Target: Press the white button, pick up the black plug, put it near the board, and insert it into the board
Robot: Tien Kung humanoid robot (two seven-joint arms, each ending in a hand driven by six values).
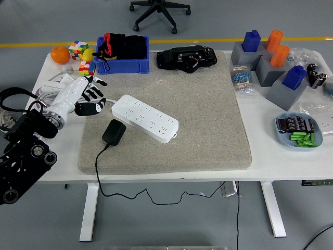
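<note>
A white power strip [145, 117] lies at an angle on the grey mat [208, 135], left of the mat's centre. The black plug [114, 132] lies flat on the mat just in front of the strip's left end, its black cable trailing off the near edge. My left hand [89, 97], white with black fingers, hovers over the mat's left edge, just left of the strip's end and above-left of the plug. Its fingers are spread and hold nothing. The right arm does not appear.
A blue bin [125, 64] with black parts stands at the back left, a black device [186, 58] beside it. An orange [60, 54] and colour cubes [79, 50] sit far left. Grey blocks with blue and orange pegs [270, 57] and a blue dish [297, 130] occupy the right.
</note>
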